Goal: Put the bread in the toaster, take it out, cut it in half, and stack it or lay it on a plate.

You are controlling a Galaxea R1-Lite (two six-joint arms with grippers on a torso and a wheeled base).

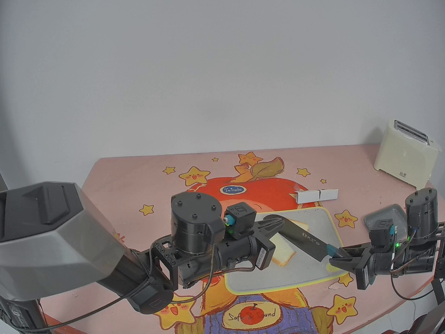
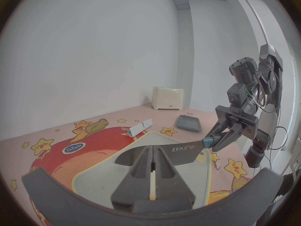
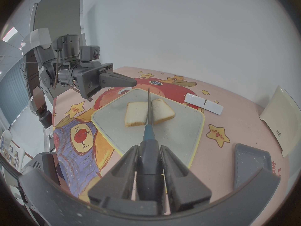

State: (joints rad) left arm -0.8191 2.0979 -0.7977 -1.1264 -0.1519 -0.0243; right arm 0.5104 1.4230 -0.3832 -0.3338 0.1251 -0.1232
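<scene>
Bread (image 3: 137, 114): two halves on the cutting board (image 3: 182, 132), the knife (image 3: 149, 106) lying along the gap between them.
Right gripper (image 3: 149, 162): fingers clamped on the knife handle.
Left gripper (image 1: 278, 223): fingers together, empty, hovering nearest the halves.

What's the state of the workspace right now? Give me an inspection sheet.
Surface: pink cartoon-print table; grey cutting board in the middle.
Job's things: bread in two pieces on the board, knife blade along the gap between them; toaster at the far right corner; grey plate beside the board.
Clutter: white folded card behind the board.
Grippers: left gripper shut, empty, above the board; right gripper shut on the knife handle.
Cables: some along both arms, partly hanging loose.
Surroundings: plain white wall.
</scene>
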